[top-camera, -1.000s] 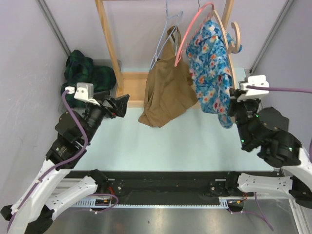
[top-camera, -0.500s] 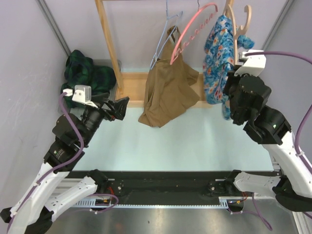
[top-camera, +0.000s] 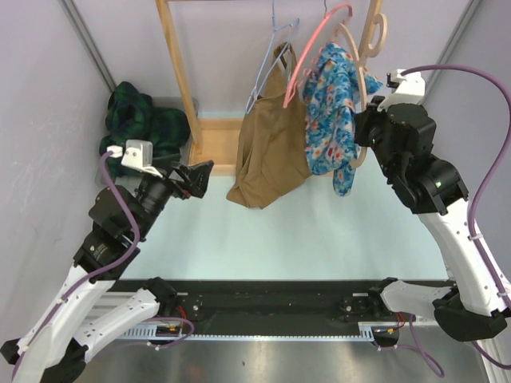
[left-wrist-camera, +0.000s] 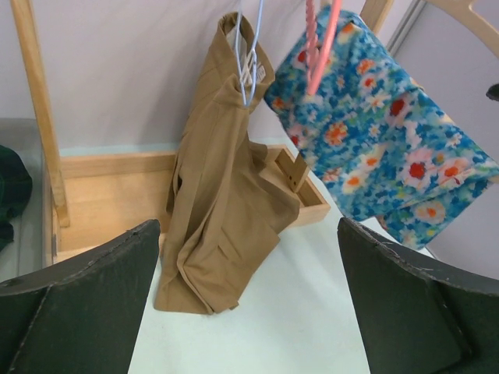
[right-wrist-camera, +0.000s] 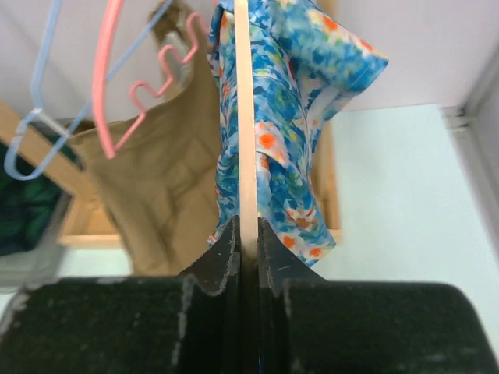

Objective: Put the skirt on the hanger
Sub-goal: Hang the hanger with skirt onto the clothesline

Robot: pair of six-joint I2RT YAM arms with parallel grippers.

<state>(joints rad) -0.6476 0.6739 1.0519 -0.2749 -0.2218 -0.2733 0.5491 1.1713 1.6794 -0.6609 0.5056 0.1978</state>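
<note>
A blue floral skirt [top-camera: 329, 120] hangs draped over a wooden hanger [top-camera: 357, 60], held up in the air beside the rack at the back right. My right gripper [top-camera: 369, 134] is shut on the hanger's lower edge. In the right wrist view the thin wooden hanger [right-wrist-camera: 245, 117] runs straight up from between the closed jaws of my right gripper [right-wrist-camera: 248, 232], with the skirt [right-wrist-camera: 292, 109] folded over it. My left gripper [top-camera: 200, 174] stands open at the left, empty. It faces the rack, and the skirt [left-wrist-camera: 382, 148] shows at the upper right of the left wrist view.
A brown garment [top-camera: 271, 152] hangs on a blue wire hanger [top-camera: 271, 56] from the wooden rack [top-camera: 177, 64]. An empty pink hanger [top-camera: 315, 44] hangs just left of the skirt. A dark green garment [top-camera: 144, 120] lies at the back left by the wall.
My right arm has moved the hanger with the skirt back toward the rack and slightly left, up against the pink hanger. The left arm has barely moved.
</note>
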